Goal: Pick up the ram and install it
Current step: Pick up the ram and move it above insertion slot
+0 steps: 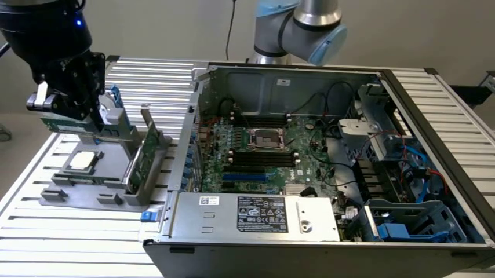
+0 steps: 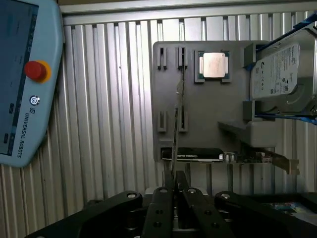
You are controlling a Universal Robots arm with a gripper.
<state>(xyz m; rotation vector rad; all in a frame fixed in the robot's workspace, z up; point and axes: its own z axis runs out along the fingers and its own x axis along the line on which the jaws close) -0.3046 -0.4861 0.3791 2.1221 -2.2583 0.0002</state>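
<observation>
Robot fingers (image 2: 163,199) are clamping shut on the ram (image 2: 177,119), holding it near the middle above the grey holder (image 2: 208,114) on the counter (image 2: 114,99), well apart from the open case (image 1: 325,75). With board sticking out on both sides of the grip, it is risking tilting, slipping, or clipping the hard drive (image 2: 277,69) nearby. The stick is showing edge-on in the wrist view, its green face in the exterior view. Whether its far end is clearing the holder is hard to make out.
</observation>
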